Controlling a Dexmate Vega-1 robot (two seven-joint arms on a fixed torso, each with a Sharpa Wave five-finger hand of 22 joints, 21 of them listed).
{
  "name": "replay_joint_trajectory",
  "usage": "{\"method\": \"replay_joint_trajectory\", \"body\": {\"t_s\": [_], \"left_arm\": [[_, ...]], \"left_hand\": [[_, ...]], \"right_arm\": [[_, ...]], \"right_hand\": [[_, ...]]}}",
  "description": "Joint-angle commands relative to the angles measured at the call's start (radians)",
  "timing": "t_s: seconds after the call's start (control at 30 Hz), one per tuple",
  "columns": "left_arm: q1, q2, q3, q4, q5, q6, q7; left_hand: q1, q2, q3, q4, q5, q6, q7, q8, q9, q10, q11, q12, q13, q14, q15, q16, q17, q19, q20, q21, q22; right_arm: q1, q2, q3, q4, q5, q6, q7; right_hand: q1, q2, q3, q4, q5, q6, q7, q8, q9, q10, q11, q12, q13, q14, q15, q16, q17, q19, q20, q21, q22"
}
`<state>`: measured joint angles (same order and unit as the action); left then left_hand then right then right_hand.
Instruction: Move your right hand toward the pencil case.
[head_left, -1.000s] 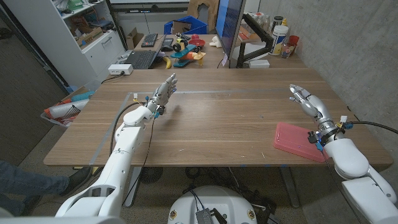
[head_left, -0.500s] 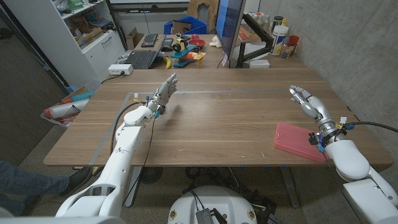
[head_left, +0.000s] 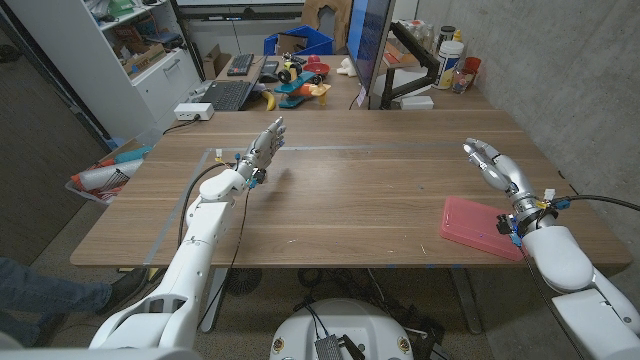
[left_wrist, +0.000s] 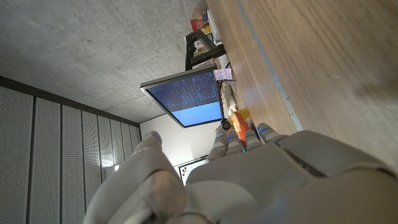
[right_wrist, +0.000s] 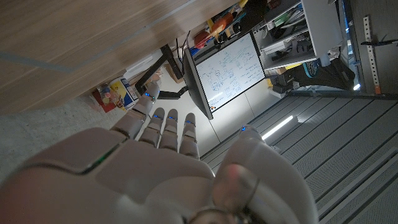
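The right robot hand (head_left: 494, 163) hangs over the right side of the tabletop (head_left: 360, 200), fingers spread loosely and holding nothing, its palm turned toward the table's middle. The head view places it above bare wood. The right wrist view gives the palm side of that same robot hand (right_wrist: 155, 168), its fingers apart and reaching toward a monitor (right_wrist: 227, 68) on a black arm, with the wood grain of the tabletop (right_wrist: 68, 43) running past them; nothing lies between the fingers there either.

The left robot hand (head_left: 264, 148) is raised near the far left part of the tabletop, fingers extended close together and empty. The left wrist view shows its palm side with fingertips pointing at a lit monitor screen (left_wrist: 186, 96) and a pale strip of tape (left_wrist: 267, 68) along the wood.

The pencil case (head_left: 482, 226) appears in the head view. It lies flat near the front right edge of the tabletop, nearer the robot than the right robot hand and close beside the right wrist and forearm (head_left: 550, 250), not touched by the fingers. It is a flat pinkish-red rectangle with rounded corners, set slightly askew to the table edge, its right end partly covered by the wrist.
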<state>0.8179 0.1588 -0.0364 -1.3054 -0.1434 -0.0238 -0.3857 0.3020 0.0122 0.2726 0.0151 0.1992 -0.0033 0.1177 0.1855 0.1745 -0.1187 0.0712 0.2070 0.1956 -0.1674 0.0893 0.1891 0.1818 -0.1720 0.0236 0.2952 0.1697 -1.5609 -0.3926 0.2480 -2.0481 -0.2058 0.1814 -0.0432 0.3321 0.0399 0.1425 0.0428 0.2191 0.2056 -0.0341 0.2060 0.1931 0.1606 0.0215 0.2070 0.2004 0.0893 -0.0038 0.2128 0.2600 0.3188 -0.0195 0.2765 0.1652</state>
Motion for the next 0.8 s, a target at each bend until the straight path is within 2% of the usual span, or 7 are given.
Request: {"method": "replay_joint_trajectory", "body": {"t_s": [0.03, 0.8], "left_arm": [[-0.002, 0.0, -0.001, -0.001, 0.001, -0.003, 0.001], [-0.01, -0.006, 0.005, 0.014, 0.002, -0.005, -0.005]], "left_hand": [[0.001, 0.01, 0.0, -0.003, -0.001, 0.002, -0.002, 0.003, 0.005, -0.01, 0.0, 0.004, 0.002, -0.009, 0.004, -0.001, 0.0, -0.04, 0.009, -0.006, 0.005], [-0.001, 0.012, -0.002, -0.006, -0.001, 0.003, -0.001, 0.003, 0.005, -0.011, -0.004, 0.004, 0.002, -0.01, 0.003, -0.001, 0.0, -0.037, 0.009, -0.016, 0.006]], "right_arm": [[-0.017, 0.008, 0.005, -0.02, -0.063, -0.015, -0.018], [-0.074, 0.033, 0.017, -0.072, -0.167, -0.056, -0.043]], "right_hand": [[0.005, -0.002, 0.003, -0.008, 0.01, 0.009, -0.002, -0.002, 0.001, 0.005, -0.003, -0.004, 0.0, -0.001, -0.002, -0.003, -0.002, 0.01, 0.003, -0.004, 0.005], [0.005, -0.001, 0.002, -0.011, 0.01, 0.015, -0.006, -0.001, 0.001, 0.009, -0.009, -0.003, 0.0, 0.0, -0.003, -0.002, -0.005, 0.011, 0.005, -0.015, 0.005]]}}
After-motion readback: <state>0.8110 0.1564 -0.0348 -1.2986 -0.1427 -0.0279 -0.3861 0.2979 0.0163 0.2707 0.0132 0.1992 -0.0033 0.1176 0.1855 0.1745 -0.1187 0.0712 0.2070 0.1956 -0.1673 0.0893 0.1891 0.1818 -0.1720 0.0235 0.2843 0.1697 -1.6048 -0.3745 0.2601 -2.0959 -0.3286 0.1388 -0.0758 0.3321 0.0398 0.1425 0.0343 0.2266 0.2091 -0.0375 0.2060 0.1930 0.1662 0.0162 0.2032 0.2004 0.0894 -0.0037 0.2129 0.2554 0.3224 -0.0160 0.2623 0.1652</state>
